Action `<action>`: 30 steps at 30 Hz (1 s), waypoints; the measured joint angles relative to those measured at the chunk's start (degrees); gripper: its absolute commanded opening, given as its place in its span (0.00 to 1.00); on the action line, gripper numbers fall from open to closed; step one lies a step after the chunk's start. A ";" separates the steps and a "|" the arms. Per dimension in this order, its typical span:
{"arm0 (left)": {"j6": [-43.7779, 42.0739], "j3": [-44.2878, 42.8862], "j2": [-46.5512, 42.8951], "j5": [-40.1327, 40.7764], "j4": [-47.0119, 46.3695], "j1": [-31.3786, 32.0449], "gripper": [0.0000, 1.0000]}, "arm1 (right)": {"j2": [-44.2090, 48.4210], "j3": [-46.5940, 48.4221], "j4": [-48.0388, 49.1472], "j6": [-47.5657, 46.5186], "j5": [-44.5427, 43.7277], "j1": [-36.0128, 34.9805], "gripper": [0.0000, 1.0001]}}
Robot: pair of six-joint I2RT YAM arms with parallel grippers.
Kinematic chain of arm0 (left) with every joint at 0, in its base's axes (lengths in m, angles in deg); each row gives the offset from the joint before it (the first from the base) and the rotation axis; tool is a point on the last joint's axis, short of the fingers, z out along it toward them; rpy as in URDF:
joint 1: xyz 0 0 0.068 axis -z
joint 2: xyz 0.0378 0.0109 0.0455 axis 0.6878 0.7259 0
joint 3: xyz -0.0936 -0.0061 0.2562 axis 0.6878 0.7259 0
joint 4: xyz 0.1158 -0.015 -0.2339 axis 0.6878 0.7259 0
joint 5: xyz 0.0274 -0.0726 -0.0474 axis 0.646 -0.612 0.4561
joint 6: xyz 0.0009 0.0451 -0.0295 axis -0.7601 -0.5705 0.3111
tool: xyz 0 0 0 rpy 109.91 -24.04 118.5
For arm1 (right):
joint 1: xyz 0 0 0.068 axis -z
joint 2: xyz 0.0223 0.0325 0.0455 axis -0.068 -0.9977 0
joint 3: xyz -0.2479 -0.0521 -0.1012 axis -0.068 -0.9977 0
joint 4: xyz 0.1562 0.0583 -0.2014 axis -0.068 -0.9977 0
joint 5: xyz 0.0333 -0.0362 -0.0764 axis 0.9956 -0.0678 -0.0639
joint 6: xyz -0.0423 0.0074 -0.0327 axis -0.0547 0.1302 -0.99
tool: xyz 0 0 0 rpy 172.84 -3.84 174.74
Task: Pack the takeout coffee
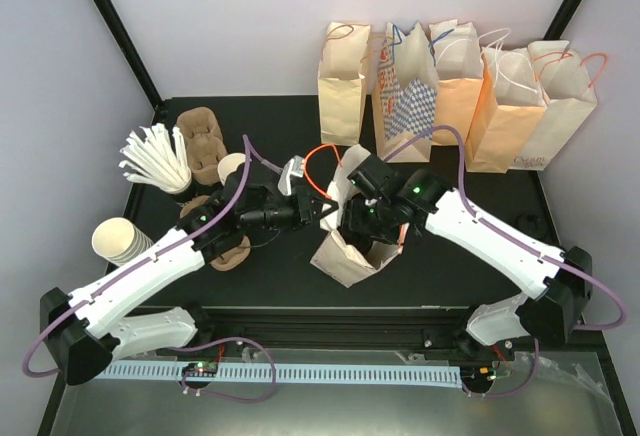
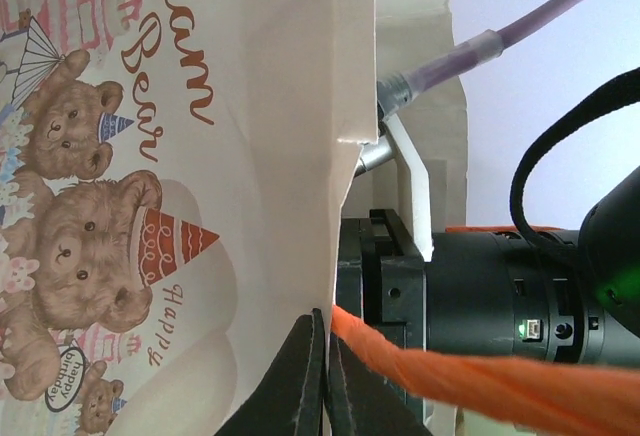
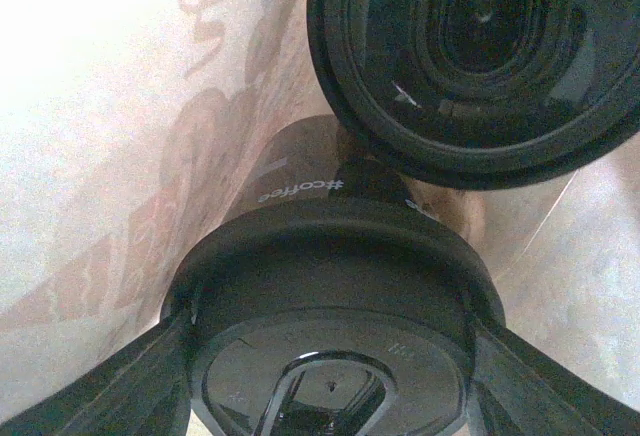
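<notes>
The right gripper (image 3: 330, 376), squeezing the coffee cup (image 3: 300, 176), could bump the other lid (image 3: 470, 56) at one o'clock and spill, while the left gripper (image 2: 322, 376) pinches the bag's paper rim.

Back row: five paper bags (image 1: 455, 86), upright against the wall.
Centre: bear-print bag (image 1: 345, 256), open and tilted on the black worktop (image 1: 280, 126).
Left side: white straws (image 1: 152, 159) bundled upright; brown cup carriers (image 1: 203, 136) just beside them; cream cups (image 1: 120, 241) stacked, standing upright.
</notes>
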 measured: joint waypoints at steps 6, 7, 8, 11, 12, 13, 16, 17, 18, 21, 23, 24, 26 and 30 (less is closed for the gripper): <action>4.96 1.05 -1.36 4.46 -0.22 2.05 0.42 | -2.56 3.67 -4.04 -0.92 2.64 0.79 0.42; 4.90 1.25 -1.46 4.74 -0.02 2.32 0.51 | -2.60 3.67 -4.44 -1.20 3.06 0.74 0.42; 5.49 1.27 -1.51 5.22 0.42 2.51 0.60 | -2.82 3.67 -4.87 -1.66 3.50 0.74 0.42; 4.44 0.24 -2.05 7.37 3.98 2.60 0.85 | -4.11 3.41 -5.31 -2.71 4.26 0.70 0.42; 3.52 -0.42 -2.49 8.44 5.62 2.60 0.91 | -4.66 3.34 -5.44 -3.17 4.24 0.55 0.42; 2.58 -1.53 -3.19 9.53 7.72 2.36 0.94 | -5.16 3.34 -5.60 -3.43 4.20 0.42 0.42; -0.31 -5.05 -6.12 11.28 12.20 0.72 0.95 | -5.97 3.37 -6.21 -4.24 3.93 0.13 0.43; -1.42 -6.14 -7.30 11.23 13.14 0.26 0.95 | -6.08 3.50 -6.62 -4.59 3.72 0.11 0.43; -2.12 -6.82 -8.11 11.19 13.62 -1.16 0.94 | -6.08 3.72 -7.02 -4.83 3.52 0.09 0.43; -3.87 -7.91 -10.14 8.72 14.82 -5.35 0.90 | -6.10 4.81 -8.02 -5.27 3.13 0.09 0.43; -4.48 -7.76 -10.47 5.14 16.41 -8.85 0.86 | -6.08 5.03 -8.09 -5.25 3.30 0.09 0.43; -4.98 -7.23 -10.25 2.99 16.85 -10.75 0.85 | -6.08 5.01 -8.15 -5.11 3.52 0.09 0.43; -6.21 -5.84 -9.33 -0.15 18.01 -13.35 0.82 | -6.05 4.85 -8.09 -4.33 4.28 0.09 0.43; -10.01 -3.34 -4.22 -5.42 21.55 -15.06 0.74 | -5.88 4.15 -8.13 -1.68 4.90 0.13 0.43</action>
